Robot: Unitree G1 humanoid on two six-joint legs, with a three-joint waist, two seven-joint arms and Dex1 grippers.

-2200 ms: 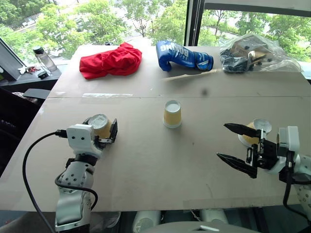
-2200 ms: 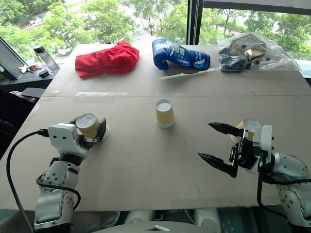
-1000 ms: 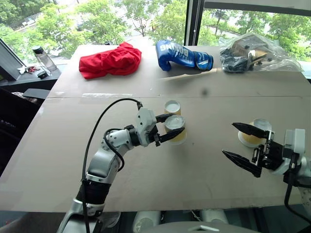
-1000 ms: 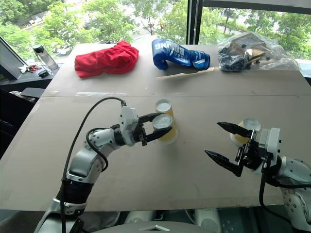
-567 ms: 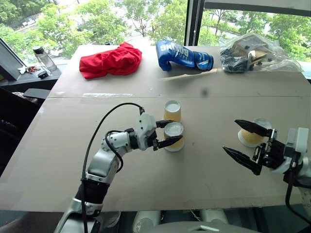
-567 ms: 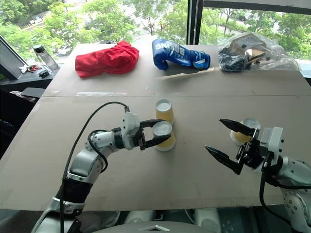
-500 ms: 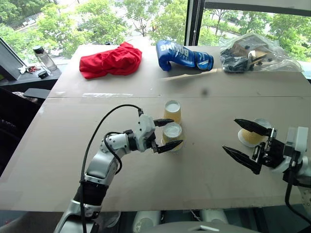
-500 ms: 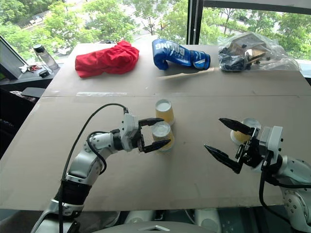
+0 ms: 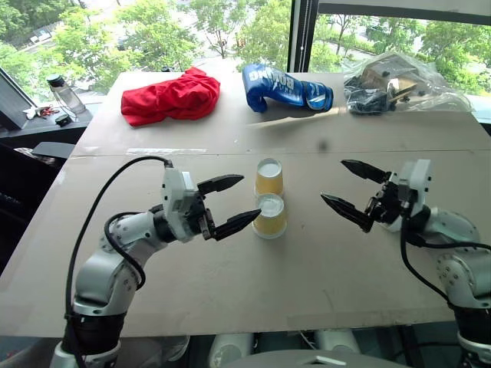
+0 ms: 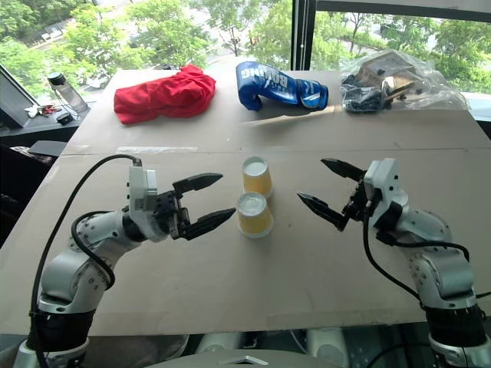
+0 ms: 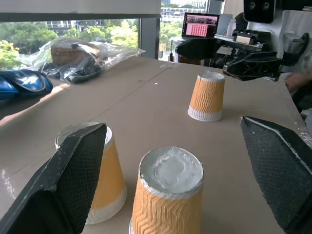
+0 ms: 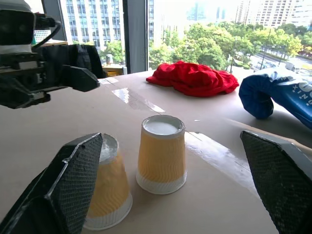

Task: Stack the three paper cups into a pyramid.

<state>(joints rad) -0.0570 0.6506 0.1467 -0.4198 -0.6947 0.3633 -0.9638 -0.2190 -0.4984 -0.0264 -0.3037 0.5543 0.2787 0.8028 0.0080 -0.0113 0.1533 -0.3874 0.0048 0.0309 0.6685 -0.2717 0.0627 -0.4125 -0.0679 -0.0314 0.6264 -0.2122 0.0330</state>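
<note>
Two tan-yellow paper cups stand upside down and side by side at the table's middle: the farther cup [image 9: 268, 176] and the nearer cup [image 9: 270, 216]. My left gripper [image 9: 247, 198] is open just left of them, level with the table, touching neither. Right of the pair, my right gripper [image 9: 334, 181] is open too, pointing left at them with a gap between. The third cup [image 11: 206, 96] stands upside down farther right, under my right hand. In the right wrist view the farther cup [image 12: 161, 153] and the nearer cup [image 12: 108, 183] stand between that gripper's fingers.
A red cloth [image 9: 173, 96], a blue boxing glove [image 9: 288, 87] and a clear plastic bag of parts [image 9: 403, 84] lie along the far edge of the brown table [image 9: 230, 291]. A bottle [image 9: 60, 92] stands on a ledge at far left.
My left gripper set its cup down beside the middle cup, opened and drew back to the left. My right gripper swung left and forward toward the pair, over the third cup.
</note>
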